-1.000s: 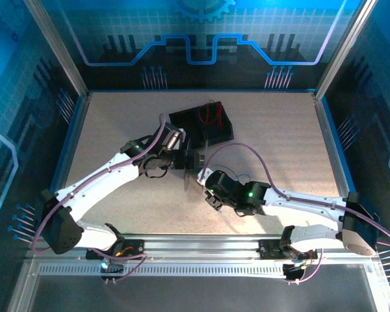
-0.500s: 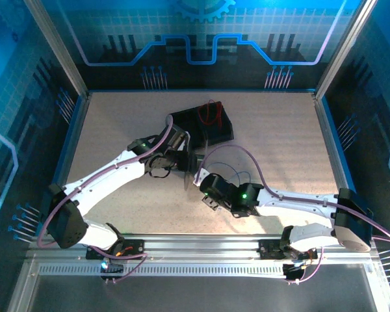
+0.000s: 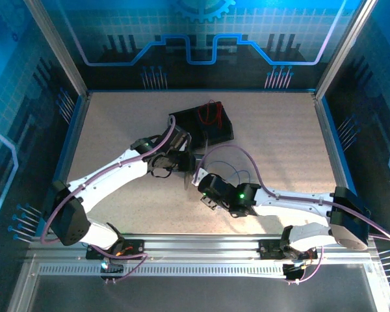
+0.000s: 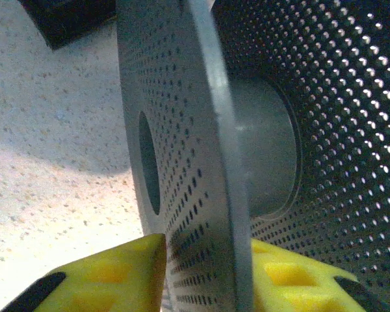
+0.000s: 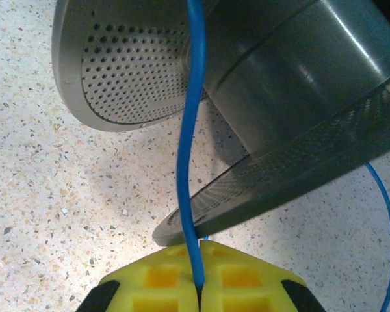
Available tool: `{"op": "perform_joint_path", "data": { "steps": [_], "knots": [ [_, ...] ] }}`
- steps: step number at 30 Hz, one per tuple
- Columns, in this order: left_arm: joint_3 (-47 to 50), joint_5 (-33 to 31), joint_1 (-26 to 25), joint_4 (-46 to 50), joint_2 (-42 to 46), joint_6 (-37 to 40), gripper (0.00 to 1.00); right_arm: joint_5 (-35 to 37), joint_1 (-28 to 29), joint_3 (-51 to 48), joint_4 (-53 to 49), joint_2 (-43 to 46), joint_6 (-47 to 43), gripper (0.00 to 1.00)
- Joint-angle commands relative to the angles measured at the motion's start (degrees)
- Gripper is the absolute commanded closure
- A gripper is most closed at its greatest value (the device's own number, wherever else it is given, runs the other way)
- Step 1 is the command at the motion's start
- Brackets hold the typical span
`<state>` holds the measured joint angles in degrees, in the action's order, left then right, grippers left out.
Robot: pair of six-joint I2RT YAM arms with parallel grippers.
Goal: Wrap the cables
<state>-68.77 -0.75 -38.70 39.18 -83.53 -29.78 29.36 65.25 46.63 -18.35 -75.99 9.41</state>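
Blue cable clamped in right end effector, running up across spool.

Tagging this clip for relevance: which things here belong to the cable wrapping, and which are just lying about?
In the job:
blue cable, pinched in the right fingers
grey spool, flange between the left fingers
red cable, in the black tray

Lying about:
that black tray
lilac arm cables

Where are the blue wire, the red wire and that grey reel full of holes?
blue wire (image 5: 196,52), right wrist view, its upper stretch.
red wire (image 3: 210,115), top external view, its tangled loops.
grey reel (image 4: 266,149), left wrist view, its central hub.
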Motion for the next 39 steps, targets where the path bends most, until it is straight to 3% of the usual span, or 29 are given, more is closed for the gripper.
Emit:
{"op": "perform_joint_path", "data": {
  "steps": [1, 3, 5, 8, 11, 13, 14, 15, 16, 26, 30, 34, 39],
  "knots": [
    [-1.4, 1.2, -0.3, 0.7, -1.2, 0.1, 0.84, 0.4, 0.7, 0.9, 2.0, -0.5, -0.2, 1.00],
    [-1.8, 1.1, -0.3, 1.0, -2.0, -0.4, 1.00, -0.1, 0.7, 0.9, 2.2, -0.7, -0.4, 1.00],
    [-2.1, 0.5, -0.3, 1.3, -2.5, -1.2, 1.00, -1.1, 0.6, 0.9, 2.5, -0.8, -0.8, 1.00],
    [-2.0, -1.1, -0.3, 0.2, -0.9, -2.6, 1.00, -3.0, 0.4, 1.5, 1.8, -0.1, -0.9, 0.74],
    [-1.3, -3.7, 0.2, -1.4, 2.9, -4.0, 1.00, -6.3, 0.1, 2.9, -0.3, 2.2, -0.5, 0.60],
    [-0.3, -3.9, 0.9, -2.9, 6.0, -4.1, 1.00, -8.7, -0.2, 3.5, -1.7, 5.2, 0.3, 0.45],
    [0.1, -3.4, 1.3, -3.7, 7.6, -3.7, 1.00, -9.7, -0.2, 3.5, -2.2, 6.6, 0.6, 0.32],
    [0.7, -2.9, 1.7, -4.5, 9.1, -3.3, 1.00, -11.3, -0.3, 5.1, -3.0, 8.5, 0.9, 0.05],
    [0.8, -2.7, 2.1, -4.4, 10.2, -3.0, 1.00, -12.3, -0.3, 5.8, -3.7, 10.0, 1.4, 0.00],
    [-0.1, -6.4, 5.6, -2.7, 18.7, 1.2, 1.00, -22.5, -7.1, 10.2, -7.9, 21.3, 16.7, 0.00],
    [-0.3, -8.0, 6.7, -2.4, 19.9, 2.4, 1.00, -32.1, -13.2, 11.2, -6.8, 24.8, 18.3, 0.00],
    [-0.5, -7.8, 8.0, -1.9, 20.8, 2.3, 1.00, -41.0, -24.0, 11.9, -8.7, 25.9, 21.9, 0.00],
    [-1.1, -6.5, 10.5, 0.2, 21.3, -0.3, 1.00, -64.7, -41.9, 6.6, -3.1, 24.2, 32.3, 0.00]
  ]
}}
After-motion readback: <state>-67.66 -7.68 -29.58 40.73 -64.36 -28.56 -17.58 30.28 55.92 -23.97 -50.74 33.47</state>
